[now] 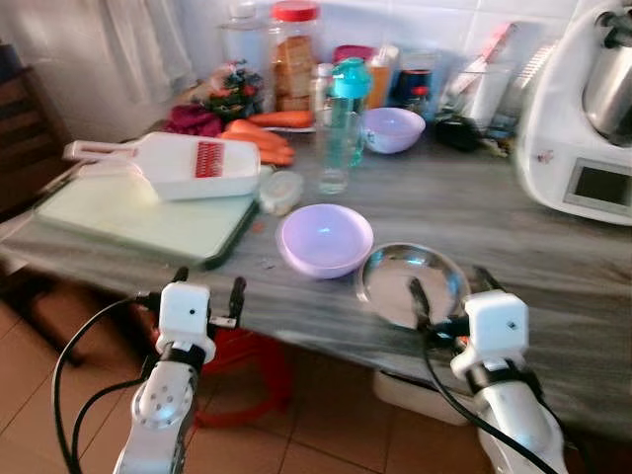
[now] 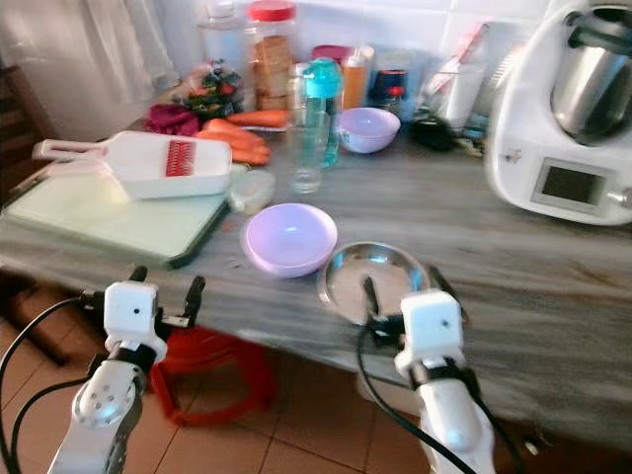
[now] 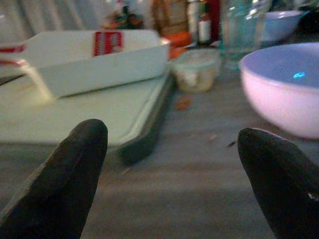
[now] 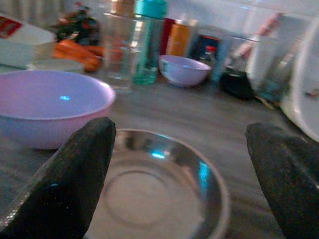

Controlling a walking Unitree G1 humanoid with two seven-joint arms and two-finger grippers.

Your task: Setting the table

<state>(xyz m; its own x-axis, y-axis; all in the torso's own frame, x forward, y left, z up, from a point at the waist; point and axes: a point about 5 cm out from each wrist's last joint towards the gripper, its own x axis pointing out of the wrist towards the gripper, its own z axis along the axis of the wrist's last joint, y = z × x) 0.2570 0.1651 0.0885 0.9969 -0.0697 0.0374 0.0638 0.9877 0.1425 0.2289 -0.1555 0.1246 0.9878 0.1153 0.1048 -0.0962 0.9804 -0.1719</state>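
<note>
At the near edge of the grey surface (image 1: 553, 257): steel plate (image 1: 411, 284), shallow, empty, lying flat, its rim close to the drop. My right gripper (image 1: 449, 294) sits just at that rim, jaws spread wide, one finger over the plate and the other beyond its right rim, holding nothing.

Touching or nearly touching the plate on its left: lilac bowl (image 1: 325, 239), empty, upright. Risk, as I judge it: a thin, slick rim gives the jaws little to bite on; a shallow pinch could let the plate skid into the bowl, or tip it off the edge to the tiled floor (image 1: 326, 434).

Behind the bowl: tall glass (image 1: 336, 148), a teal-capped bottle (image 1: 350, 99) and a small lidded tub (image 1: 281, 191). A plate lifted too steeply and swung forward could clip the glass, the easiest thing here to topple.

Further back: second lilac bowl (image 1: 393, 128), carrots (image 1: 262, 133), jars along the wall, and a white kitchen machine (image 1: 583, 109) at far right, well apart from my reach.

To the left: pale cutting board (image 1: 138, 212) carrying a white slicer (image 1: 178, 163). My left gripper (image 1: 208, 292) hovers at the surface edge before the board's corner, jaws open, empty. Risk: moving forward low, it could catch the board's edge and shift the slicer.
</note>
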